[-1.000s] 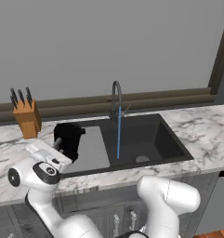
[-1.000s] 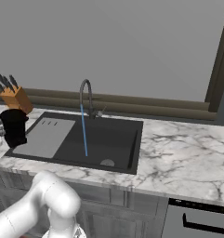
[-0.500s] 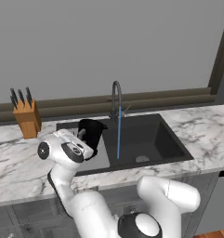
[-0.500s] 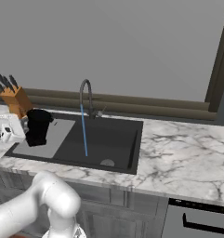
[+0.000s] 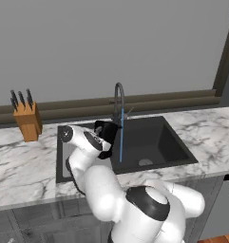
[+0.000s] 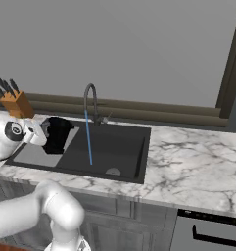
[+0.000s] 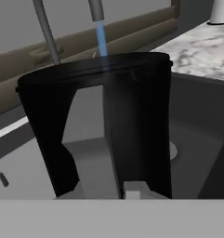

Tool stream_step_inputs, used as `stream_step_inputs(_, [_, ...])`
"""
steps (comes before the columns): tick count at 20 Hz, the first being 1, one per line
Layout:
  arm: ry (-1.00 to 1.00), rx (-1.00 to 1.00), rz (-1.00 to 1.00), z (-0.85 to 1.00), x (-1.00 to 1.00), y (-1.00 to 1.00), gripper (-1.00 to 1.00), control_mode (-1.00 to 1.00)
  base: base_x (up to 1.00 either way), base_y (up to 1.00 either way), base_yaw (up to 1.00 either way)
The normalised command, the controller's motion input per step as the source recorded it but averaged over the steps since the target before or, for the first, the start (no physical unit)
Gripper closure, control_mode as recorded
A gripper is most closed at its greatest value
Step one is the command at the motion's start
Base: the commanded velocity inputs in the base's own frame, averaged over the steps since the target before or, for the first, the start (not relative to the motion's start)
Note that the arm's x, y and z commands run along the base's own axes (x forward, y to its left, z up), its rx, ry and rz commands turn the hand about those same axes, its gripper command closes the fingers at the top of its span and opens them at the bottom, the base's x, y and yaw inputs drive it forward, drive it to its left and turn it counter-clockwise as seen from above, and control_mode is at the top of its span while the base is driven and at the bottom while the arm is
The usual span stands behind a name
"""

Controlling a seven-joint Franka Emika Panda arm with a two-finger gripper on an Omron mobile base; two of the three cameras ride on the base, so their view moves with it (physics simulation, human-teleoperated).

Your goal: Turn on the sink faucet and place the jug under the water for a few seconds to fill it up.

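The glossy black jug [image 5: 108,134] hangs above the grey drainboard, tilted a little, with my gripper [image 5: 101,140] shut on its side. In the right base view the jug [image 6: 56,134] sits just left of the water [image 6: 88,141]. That thin blue stream [image 5: 121,141] falls from the dark gooseneck faucet [image 5: 119,100] into the black sink [image 5: 156,142], a short way right of the jug. Seen from the hand, the jug [image 7: 141,125] looms close, and the water [image 7: 101,41] drops just behind its rim.
An orange-brown knife block [image 5: 28,121] stands on the marble counter [image 5: 21,166] at the left. The round drain [image 5: 145,162] lies in the basin floor. A dark sill [image 5: 173,97] runs along the wall behind the faucet.
My arm has swung right, carrying the jug from the drainboard's left end to right beside the water stream. The water keeps running.
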Motion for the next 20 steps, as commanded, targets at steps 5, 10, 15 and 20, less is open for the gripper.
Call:
stream_step_inputs(5, [0.1, 0.0, 0.0, 0.0, 0.29, -0.42, 1.0, -1.0, 0.0, 0.0, 0.0])
stream_step_inputs(10, [0.07, 0.0, 0.0, -0.02, 0.26, -0.44, 1.0, -1.0, 0.0, 0.0, 0.0])
stream_step_inputs(15, [0.04, 0.0, 0.0, -0.1, 0.3, -0.39, 1.0, -1.0, 0.0, 0.0, 0.0])
stream_step_inputs(20, [0.01, 0.0, 0.0, -0.19, 0.34, -0.27, 1.0, -1.0, 0.0, 0.0, 0.0])
